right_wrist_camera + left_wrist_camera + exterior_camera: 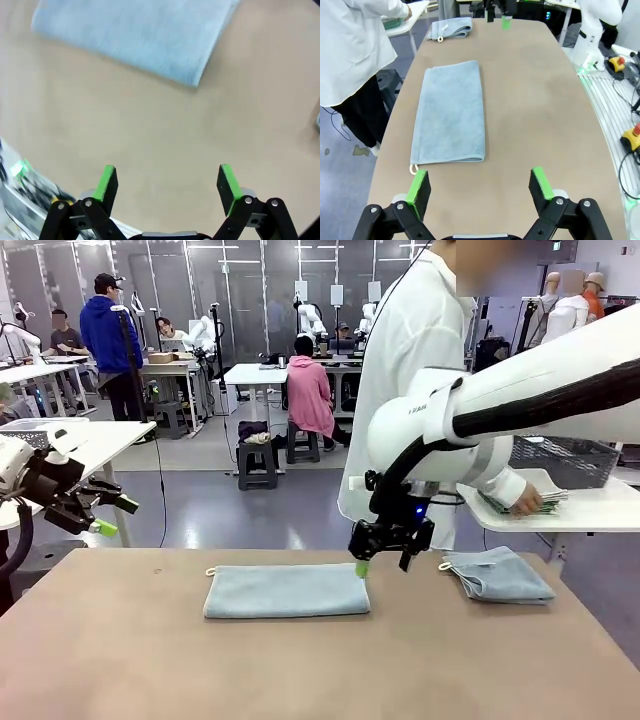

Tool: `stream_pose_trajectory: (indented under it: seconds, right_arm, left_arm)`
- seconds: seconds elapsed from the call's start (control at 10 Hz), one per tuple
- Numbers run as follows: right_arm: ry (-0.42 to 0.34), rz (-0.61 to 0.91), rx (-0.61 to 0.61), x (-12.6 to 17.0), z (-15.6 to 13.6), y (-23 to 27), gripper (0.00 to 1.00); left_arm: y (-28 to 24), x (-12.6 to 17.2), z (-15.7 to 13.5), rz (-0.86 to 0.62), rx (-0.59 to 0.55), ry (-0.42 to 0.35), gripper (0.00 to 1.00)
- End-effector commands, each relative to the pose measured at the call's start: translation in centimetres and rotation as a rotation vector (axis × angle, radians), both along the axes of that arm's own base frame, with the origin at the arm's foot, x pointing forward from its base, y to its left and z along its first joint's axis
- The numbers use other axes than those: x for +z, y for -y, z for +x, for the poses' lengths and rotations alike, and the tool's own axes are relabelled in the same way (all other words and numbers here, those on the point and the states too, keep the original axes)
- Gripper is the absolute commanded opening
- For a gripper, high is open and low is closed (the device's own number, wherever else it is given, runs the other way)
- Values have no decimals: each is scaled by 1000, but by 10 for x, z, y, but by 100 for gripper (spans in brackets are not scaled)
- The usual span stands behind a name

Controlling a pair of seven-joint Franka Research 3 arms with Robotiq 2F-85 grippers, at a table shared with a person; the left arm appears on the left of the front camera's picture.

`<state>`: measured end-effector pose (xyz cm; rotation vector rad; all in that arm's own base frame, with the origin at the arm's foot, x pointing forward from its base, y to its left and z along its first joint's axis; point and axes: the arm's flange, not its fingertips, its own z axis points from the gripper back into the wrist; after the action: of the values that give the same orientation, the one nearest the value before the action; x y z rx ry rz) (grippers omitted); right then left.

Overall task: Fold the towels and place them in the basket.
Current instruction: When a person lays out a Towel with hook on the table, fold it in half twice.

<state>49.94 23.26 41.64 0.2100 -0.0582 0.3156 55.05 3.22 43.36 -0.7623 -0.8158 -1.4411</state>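
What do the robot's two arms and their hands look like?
Both arms are glossy white. The right arm carries a black cable along it. Each hand, the left hand and the right hand, is black with linked metal-pinned fingers and bright green pads. A blue light glows above the right hand.

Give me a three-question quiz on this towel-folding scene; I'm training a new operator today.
1. True or false: the right end effector grips the long towel.
2. The smaller folded towel lies: A) in the basket, B) on the table, C) in the left end effector.
3. Fill in: the person's hand rests on green ____ on the side table.

Key: 1 false; it is open beside the towel's corner. 2 B. 3 cloths.
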Motion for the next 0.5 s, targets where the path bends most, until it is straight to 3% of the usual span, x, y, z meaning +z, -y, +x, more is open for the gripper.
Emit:
stream_pose_trajectory:
  seconds: [0.0, 0.2, 0.4]
  right_arm:
    - [77, 33, -162, -27, 14, -29, 100]
    - [121, -25, -321, -58, 33, -47, 100]
    - [122, -73, -383, -79, 56, -54, 100]
  left_arm:
    - [1, 3, -1, 3, -1, 5, 100]
    - [1, 3, -1, 3, -1, 5, 100]
    - [1, 3, -1, 3, -1, 5, 100]
